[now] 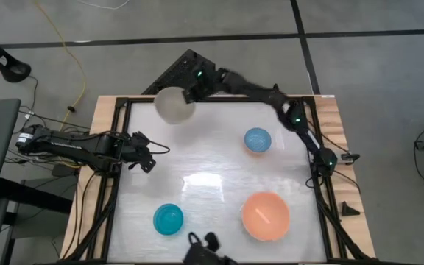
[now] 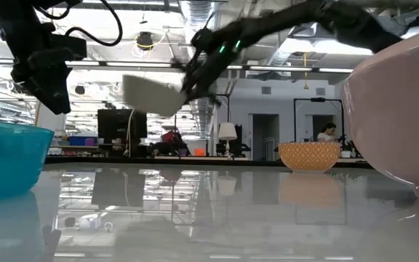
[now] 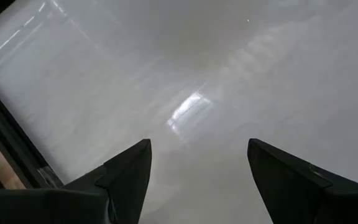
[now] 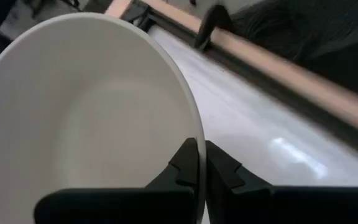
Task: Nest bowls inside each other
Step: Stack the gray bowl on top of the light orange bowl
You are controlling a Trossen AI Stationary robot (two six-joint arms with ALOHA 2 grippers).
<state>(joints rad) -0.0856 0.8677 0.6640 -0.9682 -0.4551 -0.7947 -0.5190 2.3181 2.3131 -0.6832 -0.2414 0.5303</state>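
A grey-beige bowl [image 1: 173, 105] hangs above the table's far left corner, with my right gripper [image 1: 189, 94] shut on its rim. In the low view the bowl [image 2: 150, 94] is tilted and well above the tabletop. Resting on their bases on the table are a light blue speckled bowl [image 1: 257, 140] at the far right, a salmon-pink bowl [image 1: 265, 216] at the near right and a turquoise bowl [image 1: 168, 219] at the near left. My left gripper [image 1: 147, 154] waits open over the table's left side, nothing between its fingers [image 3: 129, 168]. My right gripper pinches the bowl's rim [image 4: 194, 134] with one finger inside the hollow and one outside against the wall. The fingers slant down at it from the table's right side. The bowl is lifted clear of the table and tilted, its opening turned toward the gripper.
The wooden table frame [image 4: 303, 74] runs close behind the held bowl. In the low view the pink bowl [image 2: 398, 124] fills the right and the turquoise bowl [image 2: 6, 156] the left. Bare tabletop [image 1: 205, 177] lies in the middle between the bowls.
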